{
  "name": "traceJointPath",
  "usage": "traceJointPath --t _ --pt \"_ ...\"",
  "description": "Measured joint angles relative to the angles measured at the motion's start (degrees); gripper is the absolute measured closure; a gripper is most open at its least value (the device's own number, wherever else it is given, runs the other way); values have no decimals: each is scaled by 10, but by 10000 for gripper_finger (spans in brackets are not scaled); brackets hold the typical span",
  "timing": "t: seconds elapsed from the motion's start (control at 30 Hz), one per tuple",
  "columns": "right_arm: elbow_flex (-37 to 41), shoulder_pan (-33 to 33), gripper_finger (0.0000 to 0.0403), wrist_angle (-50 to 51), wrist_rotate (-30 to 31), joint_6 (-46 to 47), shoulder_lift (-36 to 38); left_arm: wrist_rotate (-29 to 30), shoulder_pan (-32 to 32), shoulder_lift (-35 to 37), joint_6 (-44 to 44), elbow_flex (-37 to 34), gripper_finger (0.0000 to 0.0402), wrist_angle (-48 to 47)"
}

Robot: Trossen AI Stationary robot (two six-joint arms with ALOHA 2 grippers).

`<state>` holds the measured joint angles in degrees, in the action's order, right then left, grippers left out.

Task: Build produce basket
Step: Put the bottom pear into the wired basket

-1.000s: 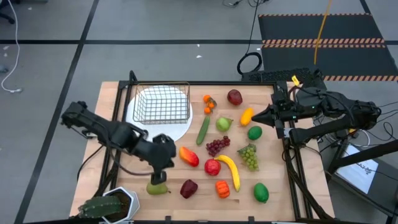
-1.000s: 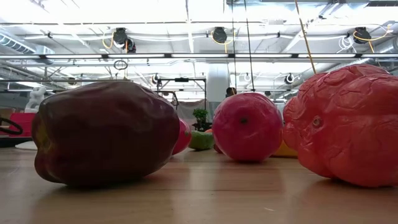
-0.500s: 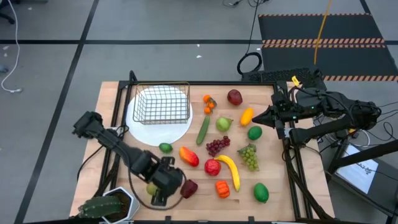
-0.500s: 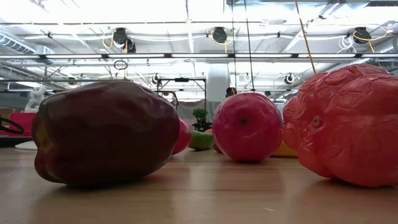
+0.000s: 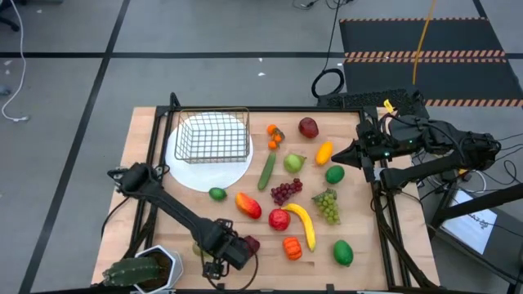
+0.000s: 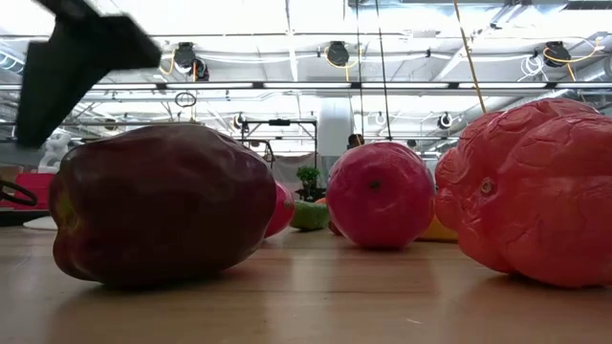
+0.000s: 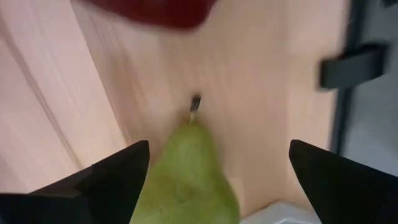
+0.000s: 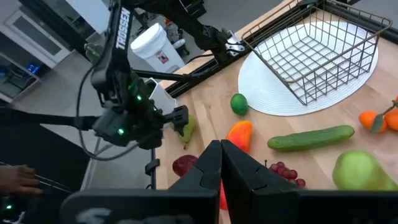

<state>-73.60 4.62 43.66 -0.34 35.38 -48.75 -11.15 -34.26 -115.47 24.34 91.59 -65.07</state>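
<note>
Over the near edge of the counter (image 5: 147,163), my left claw (image 5: 214,263) has just opened wide above the green pear (image 7: 189,180), not gripping yet. Next I should close. The basket (image 5: 212,135) waits empty on the white plate (image 5: 206,171).

The high view looks down at a slant from above on the whole surface (image 5: 163,163), both arms and the floor around it. The low view sits at surface height, very near a dark red pepper (image 6: 163,205), facing level across the wood into the room behind; that pepper (image 5: 248,246) also appears in the high view. The left wrist view looks closely down on a green pear (image 7: 186,177) lying beside the pepper. The right wrist view faces obliquely across the surface from farther off, sharing the wire basket (image 8: 317,53), the pear (image 8: 185,129) and the pepper (image 8: 185,165) with the high view.
</note>
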Motion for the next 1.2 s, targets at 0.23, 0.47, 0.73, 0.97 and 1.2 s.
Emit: traceJointPath --t 0.23,0.47,0.73,0.97,1.2 --pt "0 0 403 0 1 0 0 6 1 -28 -21 0 41 -8" --pt "0 0 403 0 1 0 0 9 2 -46 -58 -6 74 -8" --pt "0 0 403 0 0 0 0 12 3 -53 -78 -7 99 -2" --pt "0 0 403 -1 0 -1 0 15 2 -53 -93 -31 117 6" --pt "0 0 403 -1 0 0 0 11 2 -53 -147 -52 133 7"
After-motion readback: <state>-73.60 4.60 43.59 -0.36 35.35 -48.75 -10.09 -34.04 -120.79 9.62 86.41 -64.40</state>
